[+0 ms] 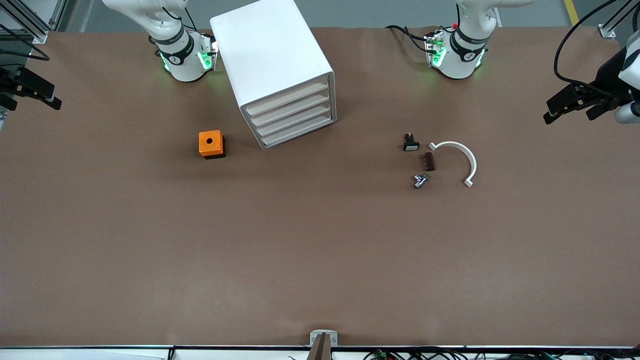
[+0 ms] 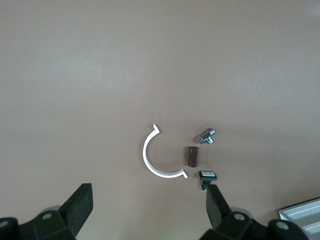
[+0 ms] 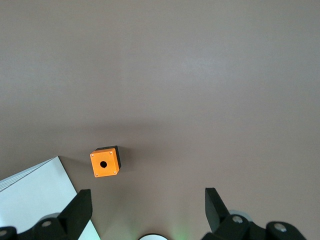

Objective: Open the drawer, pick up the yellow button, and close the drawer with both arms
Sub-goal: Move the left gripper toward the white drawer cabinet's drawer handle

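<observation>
On the counter (image 1: 320, 250), between the two arm bases and toward the right arm's end, I note the white cabinet (image 1: 272, 50) standing at an angle, its four alike fronts turned toward the front camera. The drawer (image 1: 287, 99), the highest of them, is fully shut. The button is not visible in any view; I judge it to lie inside that drawer, but cannot confirm this.

Left gripper (image 1: 570, 106) hangs over the counter's edge at the left arm's end, fingers (image 2: 80, 205) spread wide and holding nothing. Right gripper (image 1: 35, 92) hangs over the edge at the right arm's end, fingers (image 3: 79, 210) likewise wide and empty. Both arms wait.

Handling assessment: the drawer appears to be thin, rigid plastic, light and smooth. I see no handle, only a shallow lip along the front, so I would hook a finger under that lip at mid-width and pull straight out along the cabinet's own slant. The cabinet itself looks light and may slide on the counter; I would steady its top or side with the second arm. The button, if as small as expected, should be light and hard, best pinched across its body.

Other items: an orange box with a hole (image 1: 211, 144) beside the cabinet; toward the left arm's end, a small black part (image 1: 411, 142), a brown block (image 1: 429, 161), a metal fitting (image 1: 419, 181) and a white curved clip (image 1: 462, 157).
</observation>
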